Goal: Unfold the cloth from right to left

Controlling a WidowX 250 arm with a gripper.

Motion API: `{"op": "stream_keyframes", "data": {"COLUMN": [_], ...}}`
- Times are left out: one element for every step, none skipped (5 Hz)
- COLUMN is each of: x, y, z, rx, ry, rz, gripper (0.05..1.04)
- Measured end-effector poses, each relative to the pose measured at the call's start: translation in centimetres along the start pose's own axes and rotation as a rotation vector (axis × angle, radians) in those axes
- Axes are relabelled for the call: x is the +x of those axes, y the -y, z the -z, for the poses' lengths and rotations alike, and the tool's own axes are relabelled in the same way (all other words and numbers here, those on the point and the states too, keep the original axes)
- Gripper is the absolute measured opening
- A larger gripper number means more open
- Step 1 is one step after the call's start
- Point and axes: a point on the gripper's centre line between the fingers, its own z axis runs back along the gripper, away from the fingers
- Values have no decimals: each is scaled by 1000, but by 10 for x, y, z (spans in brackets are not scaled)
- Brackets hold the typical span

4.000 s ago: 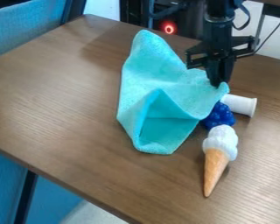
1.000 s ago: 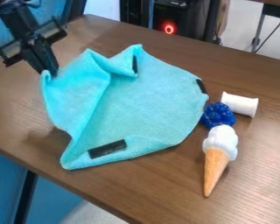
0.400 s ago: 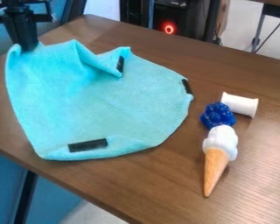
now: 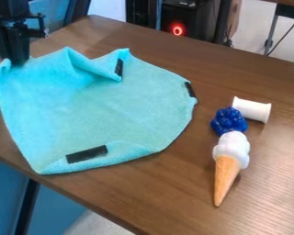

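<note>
At the upper left, the black gripper [image 4: 17,60] is shut on the top-left corner of the turquoise cloth [image 4: 100,110], holding that corner raised. The cloth lies spread over the left and middle of the table, with a fold standing up along its top edge. Black patches show at its lower edge, its top and its right side. Its lower-left corner reaches the table's front-left edge.
Right of the cloth are a blue berry-like toy [image 4: 228,121], a white spool-like cylinder [image 4: 252,109] and an ice cream cone toy [image 4: 228,165]. The wooden table's [image 4: 168,202] front edge slants from left to bottom centre.
The gripper has carried the cloth's corner from the right side to the upper left. The cloth has opened out and slid left, off the toys' side. The toys stay nearly in place.
</note>
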Motion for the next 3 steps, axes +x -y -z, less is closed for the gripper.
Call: {"op": "stream_keyframes", "data": {"x": [0,2,7], "y": [-4,-6,-4], "z": [-7,-11,-24], "rx": [87,135,175], "ry": [16,27,37], "rz": [61,108,154], "gripper": [504,769,1002]}}
